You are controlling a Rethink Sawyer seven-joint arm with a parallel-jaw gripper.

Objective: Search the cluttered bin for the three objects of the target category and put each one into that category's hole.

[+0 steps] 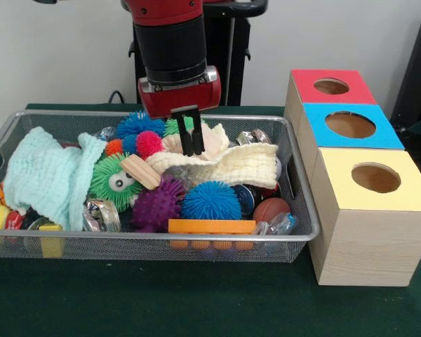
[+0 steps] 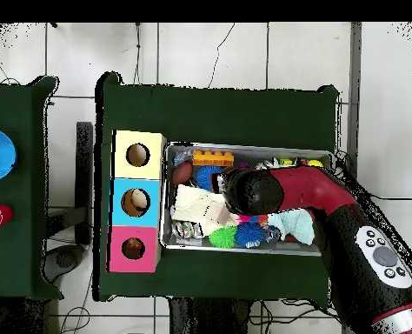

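The wire mesh bin (image 1: 303,237) is full of clutter on the green table; it also shows in the overhead view (image 2: 168,198). My gripper (image 1: 191,144) hangs over the bin's middle, its two black fingers close together, tips down at a cream cloth (image 1: 238,167). I cannot see anything held between them. In the overhead view the arm's head (image 2: 244,191) hides the gripper. No toy animal shows; any are hidden under the clutter. The red-topped box's hole (image 1: 331,86) is the farthest of the row beside the bin; it also shows in the overhead view (image 2: 133,249).
A blue-topped box (image 1: 349,125) and a yellow-topped box (image 1: 375,177) stand in line with the red one. The bin holds a mint cloth (image 1: 49,179), a green spiky ball with eyes (image 1: 116,179), purple (image 1: 156,203) and blue (image 1: 210,201) spiky balls, and an orange brick (image 1: 211,226).
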